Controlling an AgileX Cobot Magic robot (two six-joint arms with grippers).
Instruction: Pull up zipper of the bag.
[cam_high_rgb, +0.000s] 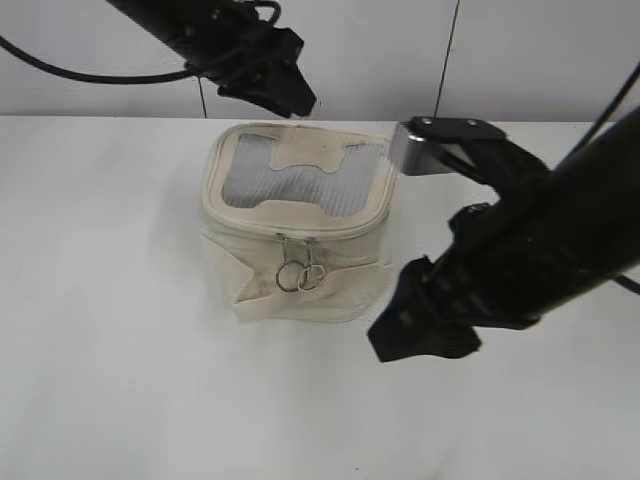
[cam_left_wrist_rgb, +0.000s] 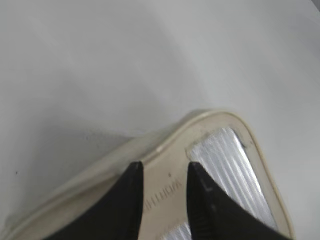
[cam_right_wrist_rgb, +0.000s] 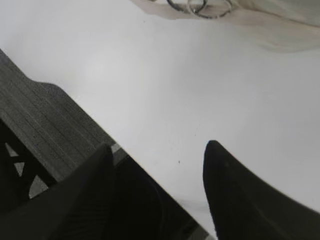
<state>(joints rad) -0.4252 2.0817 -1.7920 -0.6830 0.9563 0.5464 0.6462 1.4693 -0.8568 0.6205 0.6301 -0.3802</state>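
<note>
A small cream bag (cam_high_rgb: 297, 225) sits mid-table (cam_high_rgb: 110, 380) in my exterior view. Its zipper (cam_high_rgb: 300, 232) runs around the top panel's rim, and two silver ring pulls (cam_high_rgb: 299, 273) hang together at the front.

My left gripper (cam_high_rgb: 268, 85) hovers at the bag's back edge, its fingers (cam_left_wrist_rgb: 210, 205) narrowly parted over the cream border with nothing between them. My right gripper (cam_high_rgb: 420, 325) is low and near the bag's right front, its jaws wide and empty.

I judge the best approach is to draw both grippers away and leave the bag, as its zipper is already closed.
</note>
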